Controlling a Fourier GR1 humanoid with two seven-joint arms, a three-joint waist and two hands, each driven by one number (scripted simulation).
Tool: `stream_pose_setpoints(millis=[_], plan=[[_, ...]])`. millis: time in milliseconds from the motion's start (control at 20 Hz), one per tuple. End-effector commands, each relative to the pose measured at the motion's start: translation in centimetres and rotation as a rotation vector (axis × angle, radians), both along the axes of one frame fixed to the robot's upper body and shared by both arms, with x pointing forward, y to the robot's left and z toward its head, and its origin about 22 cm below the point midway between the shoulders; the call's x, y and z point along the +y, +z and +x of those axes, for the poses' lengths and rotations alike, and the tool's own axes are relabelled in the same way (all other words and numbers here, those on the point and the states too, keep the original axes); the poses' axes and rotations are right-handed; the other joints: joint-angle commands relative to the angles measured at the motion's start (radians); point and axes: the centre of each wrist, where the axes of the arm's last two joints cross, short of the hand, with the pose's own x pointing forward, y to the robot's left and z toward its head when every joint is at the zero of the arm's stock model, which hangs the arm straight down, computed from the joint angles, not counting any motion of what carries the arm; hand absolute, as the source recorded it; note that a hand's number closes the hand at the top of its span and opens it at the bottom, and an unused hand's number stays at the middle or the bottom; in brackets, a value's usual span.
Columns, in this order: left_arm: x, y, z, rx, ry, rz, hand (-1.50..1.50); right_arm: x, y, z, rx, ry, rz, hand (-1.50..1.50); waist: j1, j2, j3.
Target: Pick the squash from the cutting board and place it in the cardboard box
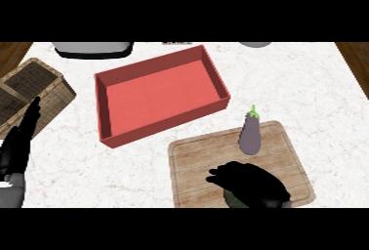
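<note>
A wooden cutting board [194,161] lies on the white marble counter at the lower right. My right hand [249,184] sits over its near part with the fingers still open over a dark green squash [234,197]. Only a small sliver of the squash shows under the palm; the hand hides the remainder. The red open box [155,97] lies up and to the left of the board, set at a slant, with nothing inside. My left hand [18,141] rests at the left edge, fingers straight and pointing up.
A purple eggplant [250,134] with a green stem lies on the board's far edge, just beyond my right hand. A wicker basket [43,83] stands at the left. A white and black appliance [93,49] and a grey dish [256,44] sit along the back.
</note>
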Motion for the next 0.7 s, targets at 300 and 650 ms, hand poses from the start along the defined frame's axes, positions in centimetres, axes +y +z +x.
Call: stream_pose_setpoints(millis=[300, 650], plan=[[-0.7, -0.4, -0.2, -0.005, -0.005, -0.002, 0.00, -0.2, -0.8, 0.9, -0.278, -0.029, 0.088, 1.50, 0.000, 0.000, 0.000], [1.3, -0.6, -0.9, 0.007, 0.016, 0.008, 0.00, 0.6, -1.0, 2.4, -0.408, -0.374, 0.051, 1.50, -0.008, 0.000, -0.001]])
